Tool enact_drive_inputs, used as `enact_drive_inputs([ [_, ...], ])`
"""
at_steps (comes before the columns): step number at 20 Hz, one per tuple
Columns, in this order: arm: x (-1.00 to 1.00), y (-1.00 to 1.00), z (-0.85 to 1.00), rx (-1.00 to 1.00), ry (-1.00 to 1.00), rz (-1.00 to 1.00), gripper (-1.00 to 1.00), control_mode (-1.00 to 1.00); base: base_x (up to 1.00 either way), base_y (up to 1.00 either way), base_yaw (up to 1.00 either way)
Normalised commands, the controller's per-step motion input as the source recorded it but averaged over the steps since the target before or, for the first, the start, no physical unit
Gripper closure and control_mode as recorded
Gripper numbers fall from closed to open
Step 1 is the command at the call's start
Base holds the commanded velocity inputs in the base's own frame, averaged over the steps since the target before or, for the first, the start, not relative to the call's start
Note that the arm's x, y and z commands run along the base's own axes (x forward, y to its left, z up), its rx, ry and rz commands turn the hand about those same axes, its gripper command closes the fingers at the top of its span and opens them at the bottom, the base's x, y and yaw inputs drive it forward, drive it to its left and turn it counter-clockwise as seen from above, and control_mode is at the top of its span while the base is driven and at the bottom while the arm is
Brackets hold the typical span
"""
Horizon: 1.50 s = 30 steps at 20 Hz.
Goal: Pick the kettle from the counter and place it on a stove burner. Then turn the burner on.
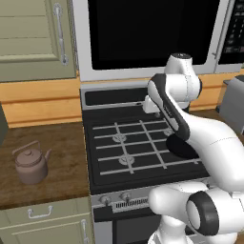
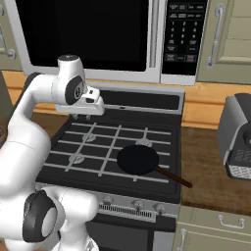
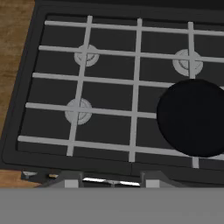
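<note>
1. One kettle (image 1: 31, 166) stands upright on the counter (image 1: 66, 157), left of the stove and well apart from the gripper (image 2: 81, 116).
2. That gripper hangs high over the front of the stove; whether its fingers are spread or pressed together, I cannot tell.
3. It looks metal: stiff, probably smooth and fairly light.
4. Best hold is likely the thin arched handle at its top.
5. Free burners (image 3: 79, 110) sit left of the frying pan (image 2: 138, 160).

A home kitchen: a black stove (image 1: 143, 143) with grated burners (image 3: 78, 110) and front knobs (image 2: 137, 204), a microwave (image 2: 98, 34) mounted above it, olive-green cabinets (image 1: 33, 38), a wood-grain bench (image 1: 52, 162), a coffee machine and a frying pan (image 2: 138, 160).
</note>
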Motion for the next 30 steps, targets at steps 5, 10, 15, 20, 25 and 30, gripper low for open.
enact_drive_inputs([
  [5, -0.1, 0.61, -0.11, -0.03, 0.01, 0.0, -1.0, -1.0, 0.0, 0.0, 0.0],
  [10, -0.41, 1.0, -0.08, -0.01, 0.0, 0.0, -1.0, -1.0, 0.0, 0.0, 0.0],
  [15, -0.7, 1.0, -0.13, 0.0, -0.03, 0.0, -1.0, -1.0, 0.0, 0.0, 0.0],
  [20, -0.49, 1.0, -0.11, -0.02, -0.05, 0.0, -1.0, -1.0, 0.0, 0.0, 0.0],
  [25, -0.16, 1.0, -0.11, -0.01, -0.08, -0.01, -1.0, -1.0, 0.0, 0.0, 0.0],
  [30, 0.0, 1.0, -0.04, 0.0, -0.05, -0.05, -1.0, -1.0, 0.0, 0.0, 0.0],
])
